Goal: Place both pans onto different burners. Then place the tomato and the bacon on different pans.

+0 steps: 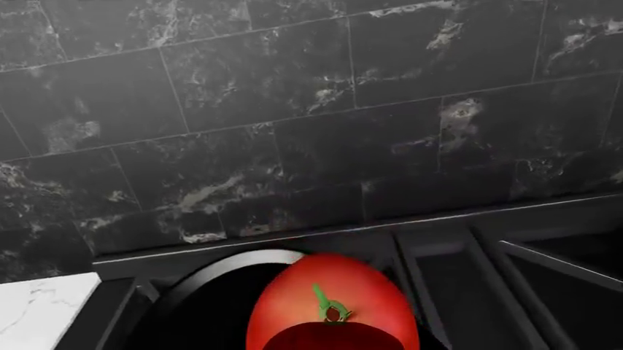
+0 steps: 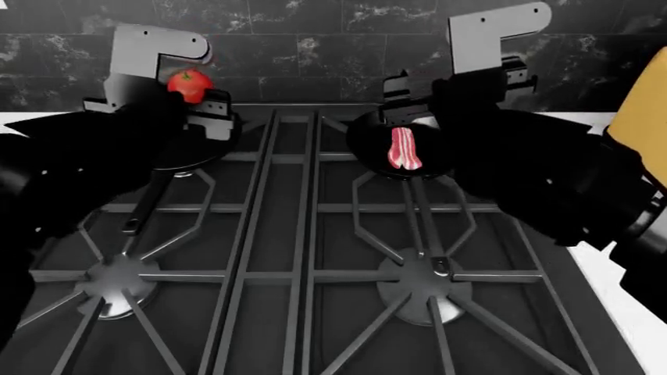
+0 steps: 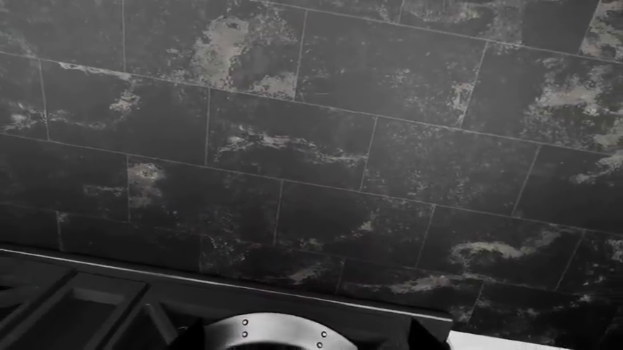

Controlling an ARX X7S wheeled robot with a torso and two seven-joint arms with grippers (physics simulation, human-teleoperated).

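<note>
Fingers: the left gripper is closed on the tomato; the left wrist view shows the fruit at the bottom centre of the frame. The right gripper is largely hidden behind its own mount, so its finger spacing cannot be determined.

Layout, largest item first. The range carries black grates with four burners. The front pair, including the front right burner, is bare. The rear left pan and the rear right pan each sit over a rear burner. The bacon lies flat inside the rear right pan. The tomato is held above the far rim of the rear left pan, clear of its floor.

Hazards. A round tomato released from height is likely to roll or bounce. Because it hangs near the rim rather than the centre, it could leave the pan toward the backsplash. A descending wrist could also nudge the pan.

Pose. Both arms extend forward over the rear burners, with wrists level and grippers facing the backsplash.
</note>
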